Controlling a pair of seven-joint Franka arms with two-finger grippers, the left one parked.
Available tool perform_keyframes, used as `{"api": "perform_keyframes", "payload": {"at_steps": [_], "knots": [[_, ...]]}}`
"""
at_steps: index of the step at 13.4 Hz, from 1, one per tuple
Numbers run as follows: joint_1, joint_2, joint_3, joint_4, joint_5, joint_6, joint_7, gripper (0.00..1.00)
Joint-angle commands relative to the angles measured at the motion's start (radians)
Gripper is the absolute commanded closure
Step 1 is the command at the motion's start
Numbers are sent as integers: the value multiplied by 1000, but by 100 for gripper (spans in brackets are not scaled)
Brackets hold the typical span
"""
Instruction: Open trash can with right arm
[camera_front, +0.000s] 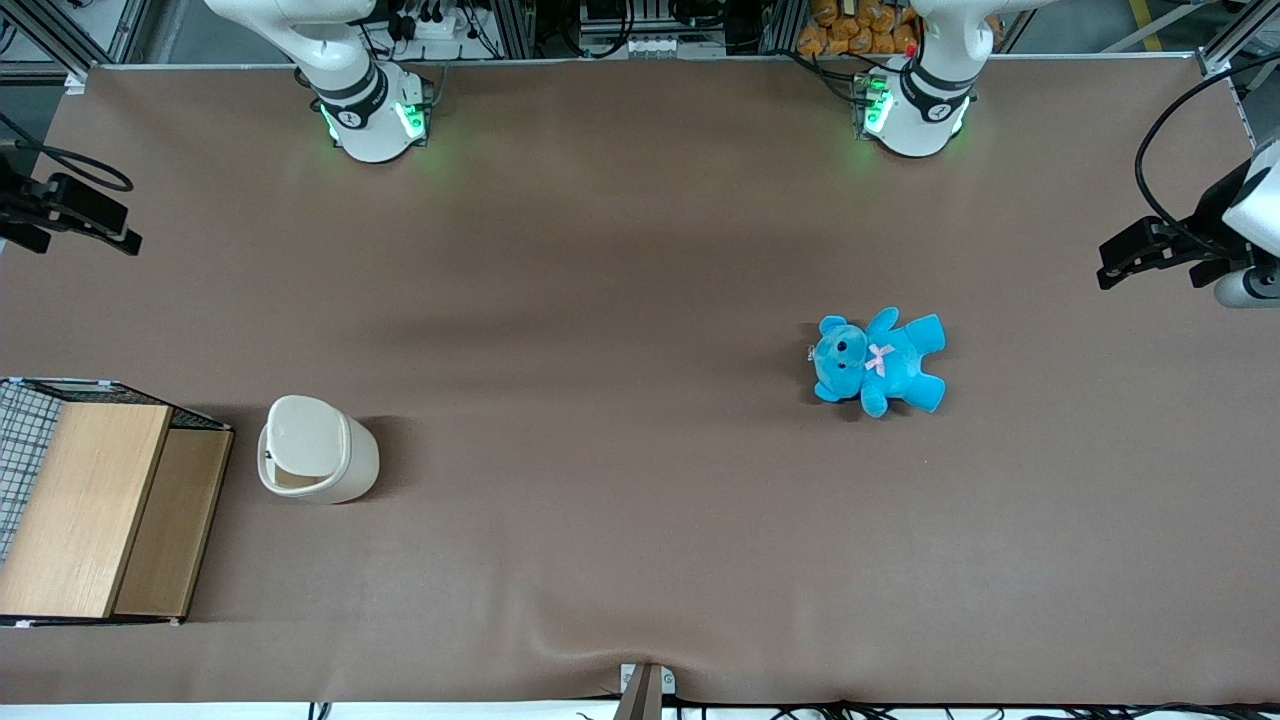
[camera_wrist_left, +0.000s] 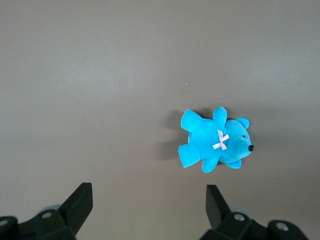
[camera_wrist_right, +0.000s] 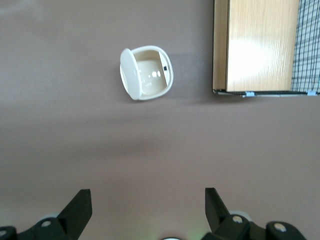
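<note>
Right wrist view shows the trash can (camera_wrist_right: 146, 73) interior, lid tilted up, gripper (camera_wrist_right: 145, 210) spread wide above the table (camera_wrist_right: 100, 150)

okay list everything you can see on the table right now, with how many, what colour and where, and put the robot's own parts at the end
trash can: one, cream-white, toward the working arm's end of the table, beside the wooden box; its lid is tilted up and the inside shows.
wooden box: one, tan with wire mesh, at the table edge at the working arm's end.
teddy bear: one, bright blue with a pink bow, lying flat toward the parked arm's end, a bit farther from the front camera than the trash can.
table: one, brown cover.
grippers: two, black, fingers open, held high above bare table, well away from the trash can and touching nothing.
</note>
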Motion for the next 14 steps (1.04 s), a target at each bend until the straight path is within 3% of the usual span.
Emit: {"api": "perform_keyframes", "payload": {"at_steps": [1, 14], "knots": [[-1, -41, 2, -17, 16, -21, -6, 0], [-4, -7, 2, -6, -33, -12, -18, 0]]}}
